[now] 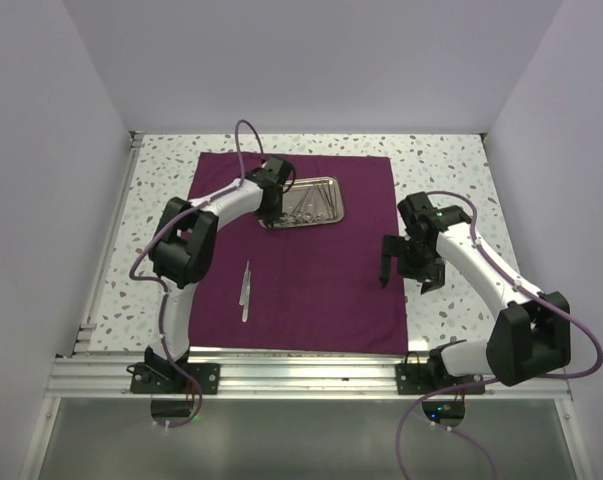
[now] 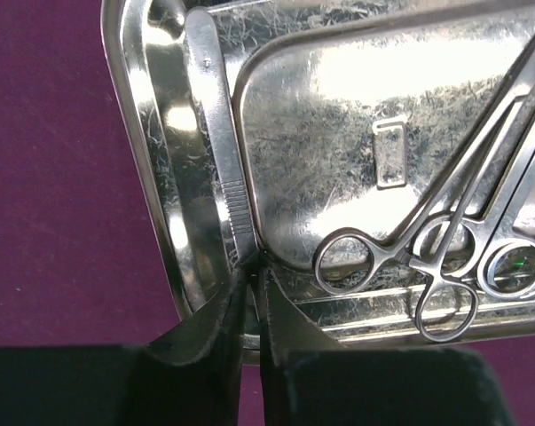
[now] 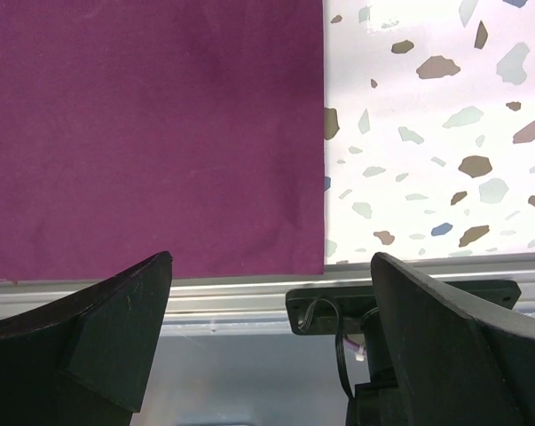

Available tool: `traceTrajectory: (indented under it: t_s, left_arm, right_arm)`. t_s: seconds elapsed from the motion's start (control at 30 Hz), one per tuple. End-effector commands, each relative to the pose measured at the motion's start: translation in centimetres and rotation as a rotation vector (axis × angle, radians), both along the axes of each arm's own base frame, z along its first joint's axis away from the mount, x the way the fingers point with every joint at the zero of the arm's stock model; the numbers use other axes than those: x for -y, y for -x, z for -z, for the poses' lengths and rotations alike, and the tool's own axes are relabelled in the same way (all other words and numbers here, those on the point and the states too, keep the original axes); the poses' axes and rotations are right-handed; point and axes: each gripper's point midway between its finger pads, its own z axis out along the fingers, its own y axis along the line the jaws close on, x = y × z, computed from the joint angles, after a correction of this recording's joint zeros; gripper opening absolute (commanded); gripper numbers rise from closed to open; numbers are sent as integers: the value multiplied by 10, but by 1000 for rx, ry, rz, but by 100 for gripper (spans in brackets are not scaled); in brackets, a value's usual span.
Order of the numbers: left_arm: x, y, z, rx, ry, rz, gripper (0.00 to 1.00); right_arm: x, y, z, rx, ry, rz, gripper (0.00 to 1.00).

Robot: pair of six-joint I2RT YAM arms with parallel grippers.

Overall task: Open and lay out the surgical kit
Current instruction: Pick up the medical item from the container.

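At the lower middle of the left wrist view, the left gripper (image 2: 252,273) pinches nearly shut on the end of the tweezers (image 2: 221,133) in the steel tray (image 2: 129,106), beside ring-handled forceps (image 2: 444,240). The tray sits upper middle on the maroon cloth (image 1: 311,290). The right gripper (image 3: 271,257) gapes wide, holding nothing.

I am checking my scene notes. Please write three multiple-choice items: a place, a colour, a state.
1. The tweezers outside the steel tray lie: A on the cloth; B on the bare table; C in the right gripper.
2. The cloth is: A green; B maroon; C white.
3. The right gripper is: A shut on the cloth; B shut empty; C open.
Key: A, they rest on the cloth; B, every view shows maroon; C, its fingers stand wide apart.
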Motion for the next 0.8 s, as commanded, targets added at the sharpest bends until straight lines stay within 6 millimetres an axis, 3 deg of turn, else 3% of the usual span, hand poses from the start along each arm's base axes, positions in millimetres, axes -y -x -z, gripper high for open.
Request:
traceTrajectory:
  t_s: [0.0,0.13,0.23,0.33,0.47,0.57,0.7,0.73,0.77]
  left_arm:
    - [-31,50,71,-248,-134,-33,12]
    - [-31,49,74,-253,-146,-14,0]
    - [-27,43,65,-240,-133,4,0]
    - [-18,31,35,-192,-95,21,0]
    - [-4,7,-34,-78,-35,37,0]
    - [2,2,-81,-20,-1,61,0]
    - [-7,18,-118,14,-6,52,0]
    - [-8,25,-121,13,-1,47,0]
    - [-14,41,-108,-25,-19,46,0]
  right_arm:
    - [0,-12,-10,48,6,6,98]
    - [0,-13,-9,50,2,9,98]
    - [-2,-16,-11,62,-4,10,98]
    - [-4,-20,-13,69,-14,7,98]
    - [-10,-32,-19,97,-33,1,98]
    - [-14,-43,-24,112,-41,-14,98]
    - [-23,-60,-29,130,-72,-25,98]
    - [-26,-67,-31,134,-78,-26,98]
    - [-30,-71,-33,144,-93,-29,98]
